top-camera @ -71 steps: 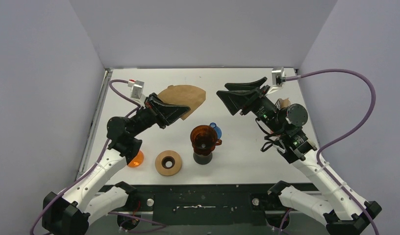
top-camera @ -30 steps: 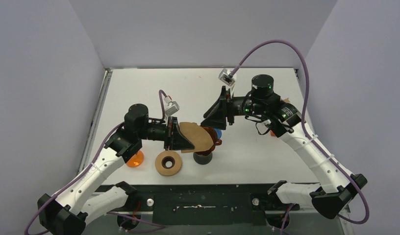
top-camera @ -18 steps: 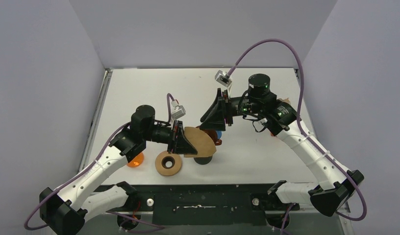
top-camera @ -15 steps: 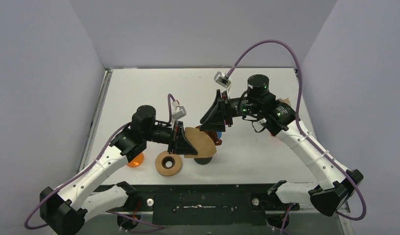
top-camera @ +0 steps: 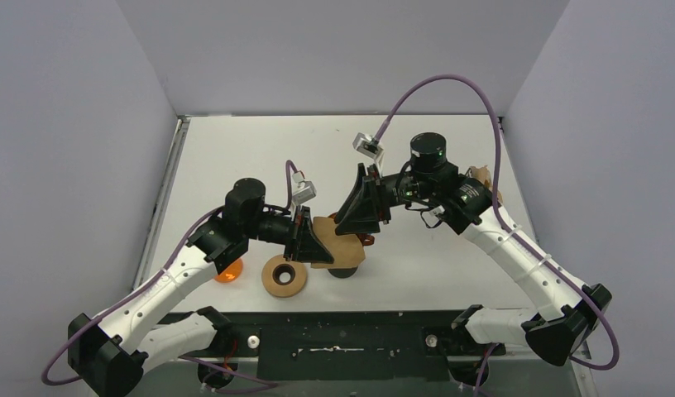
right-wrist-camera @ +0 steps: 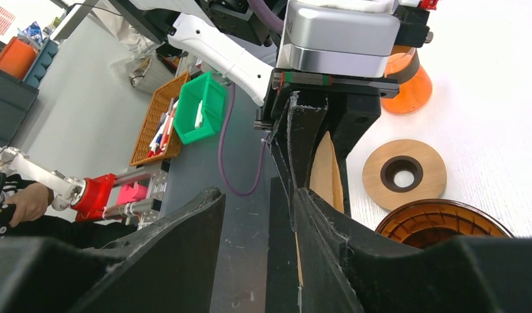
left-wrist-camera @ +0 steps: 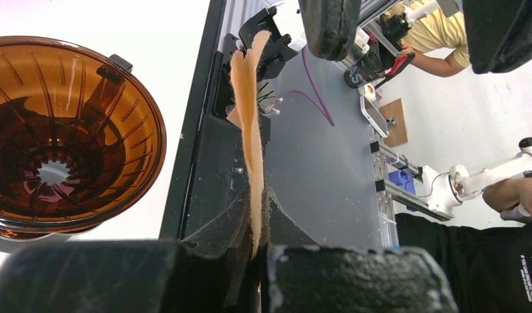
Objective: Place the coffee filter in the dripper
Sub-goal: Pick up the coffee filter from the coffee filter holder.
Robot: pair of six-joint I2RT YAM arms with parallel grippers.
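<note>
My left gripper (top-camera: 315,241) is shut on a brown paper coffee filter (top-camera: 341,246) and holds it on edge above the amber dripper (top-camera: 366,240), which it mostly hides from above. In the left wrist view the filter (left-wrist-camera: 250,124) stands edge-on between my shut gripper (left-wrist-camera: 262,212), with the dripper (left-wrist-camera: 61,130) open to its left. My right gripper (top-camera: 361,208) is open just behind the filter. In the right wrist view the filter (right-wrist-camera: 325,175) lies outside the open gripper (right-wrist-camera: 257,202), beside its right finger, above the dripper's rim (right-wrist-camera: 439,225).
A wooden ring (top-camera: 284,275) lies in front of the left gripper and shows in the right wrist view (right-wrist-camera: 403,173). An orange cup (top-camera: 229,270) sits under the left arm. A tan object (top-camera: 481,174) lies at the far right behind the right arm.
The left gripper has carried the filter from the back of the table to above the dripper. The right gripper has swung left and come close behind the filter, still open.
</note>
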